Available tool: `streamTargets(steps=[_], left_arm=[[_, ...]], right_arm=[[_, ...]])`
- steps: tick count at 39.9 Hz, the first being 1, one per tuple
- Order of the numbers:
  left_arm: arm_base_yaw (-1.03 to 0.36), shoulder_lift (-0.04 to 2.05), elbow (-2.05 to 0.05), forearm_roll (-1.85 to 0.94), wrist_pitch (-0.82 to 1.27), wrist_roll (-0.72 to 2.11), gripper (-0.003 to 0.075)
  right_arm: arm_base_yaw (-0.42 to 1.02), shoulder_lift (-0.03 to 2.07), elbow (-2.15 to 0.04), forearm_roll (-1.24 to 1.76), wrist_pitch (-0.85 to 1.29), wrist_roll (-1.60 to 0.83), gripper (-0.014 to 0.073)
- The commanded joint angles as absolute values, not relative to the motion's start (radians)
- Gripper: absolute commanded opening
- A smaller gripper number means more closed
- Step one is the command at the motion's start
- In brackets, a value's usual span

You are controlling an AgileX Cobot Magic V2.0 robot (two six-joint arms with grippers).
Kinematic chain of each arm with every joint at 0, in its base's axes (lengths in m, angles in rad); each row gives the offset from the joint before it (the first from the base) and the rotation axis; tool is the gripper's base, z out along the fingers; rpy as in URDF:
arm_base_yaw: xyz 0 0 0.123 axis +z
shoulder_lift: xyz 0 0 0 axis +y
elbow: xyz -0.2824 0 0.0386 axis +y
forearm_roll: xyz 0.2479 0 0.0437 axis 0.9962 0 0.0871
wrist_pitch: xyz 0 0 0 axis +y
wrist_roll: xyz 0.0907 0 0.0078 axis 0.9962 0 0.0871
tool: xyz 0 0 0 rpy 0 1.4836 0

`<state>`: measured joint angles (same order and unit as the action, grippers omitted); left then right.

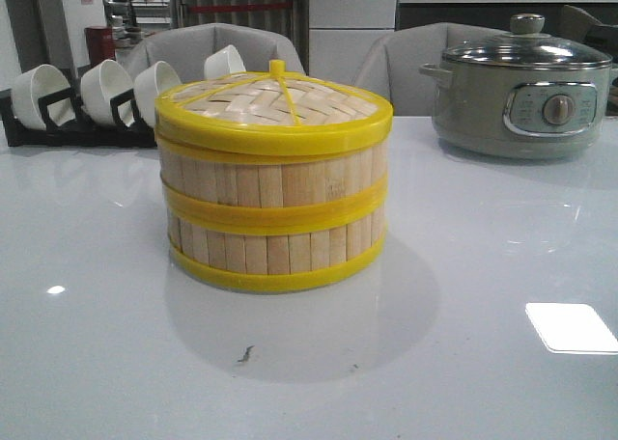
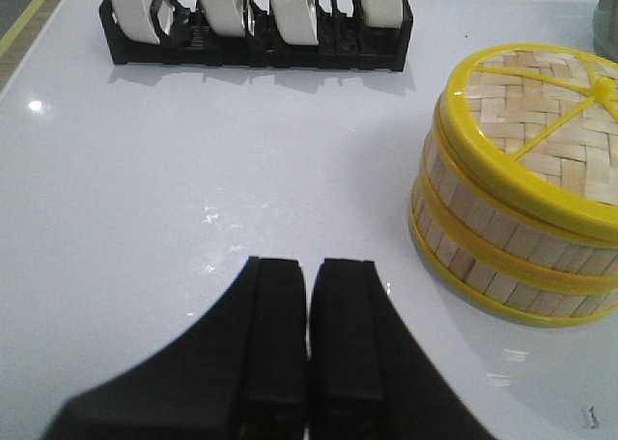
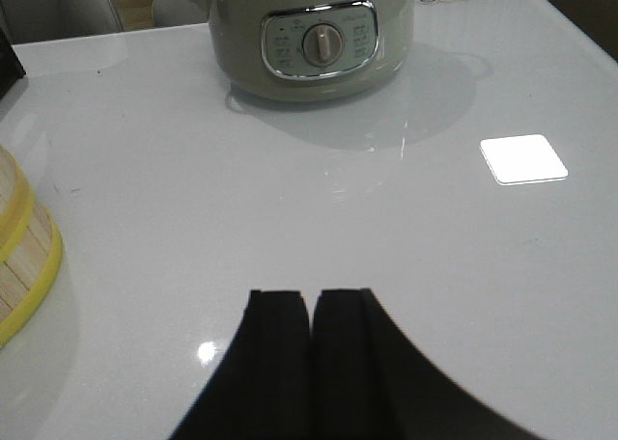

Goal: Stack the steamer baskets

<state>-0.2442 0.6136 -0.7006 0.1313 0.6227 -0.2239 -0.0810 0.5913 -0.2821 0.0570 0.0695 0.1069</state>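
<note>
- A glossy white table (image 1: 87,363) fills the scene, its surface smooth enough to mirror ceiling lights and carry soft shadows; grey upholstered chairs (image 1: 193,44) stand behind it.
- Near the middle of the table the two steamer baskets (image 1: 273,218) sit stacked, one squarely on the other, forming a short round drum.
- Each basket wall is made of upright pale bamboo slats, bound by bright yellow rims that look like smooth plastic; the meeting rims form a thick yellow band around the waist.
- A flat woven lid (image 1: 275,102) caps the stack, its bamboo strips interlaced in a basket weave, crossed by yellow ribs meeting at a small knob.
- Behind and to the left, a black rack (image 1: 58,126) holds glossy white cups (image 1: 104,88) tipped on their sides.
- To the right rear stands a grey-green electric pot (image 1: 521,93) with a glass lid, chrome trim and a round dial.
- The left gripper (image 2: 309,343), matte black, has its fingers pressed together on nothing, over bare table beside the stack.
- The right gripper (image 3: 309,353) is likewise closed and empty, apart from the stack.
</note>
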Motion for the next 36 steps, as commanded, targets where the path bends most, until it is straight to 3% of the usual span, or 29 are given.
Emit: streamTargets(steps=[1,23,31,36], left_arm=[[-0.241,0.614,-0.729,0.139,0.546,-0.232,0.0095],[-0.239,0.613,-0.729,0.161,0.492,-0.232,0.0095],[-0.171,0.54,-0.709,0.117,0.478,-0.232,0.0095],[-0.115,0.458,-0.616,0.085,0.365,-0.232,0.0095]], right_arm=[[-0.09,0.587,-0.312,0.059,-0.009,0.096,0.0023],[-0.09,0.587,-0.312,0.059,-0.009,0.096,0.0023],[-0.09,0.587,-0.312,0.059,-0.009,0.096,0.0023],[-0.09,0.587,-0.312,0.059,-0.009,0.096,0.0023]])
